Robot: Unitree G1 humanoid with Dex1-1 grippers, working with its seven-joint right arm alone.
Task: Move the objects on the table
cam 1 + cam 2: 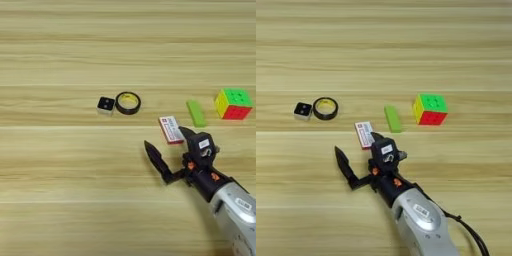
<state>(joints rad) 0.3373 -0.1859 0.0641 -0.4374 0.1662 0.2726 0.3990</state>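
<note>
My right gripper (166, 139) reaches in from the lower right with its two black fingers spread wide, open and holding nothing. One finger (156, 160) points left; the other sits at the near end of the flat red-and-white box (170, 128), partly covering it. Just right of the box lies the flat green bar (196, 113). The colour puzzle cube (234, 103), green on top with yellow and red sides, stands further right. The same box (363, 133), bar (392, 118) and cube (430, 109) show in the right eye view, above the gripper (357, 142).
A black ring of tape (128, 102) and a small white cube with a black top (106, 105) lie together left of the box. The light-wood table (75, 200) fills the view. The silver forearm (421, 220) crosses the lower right.
</note>
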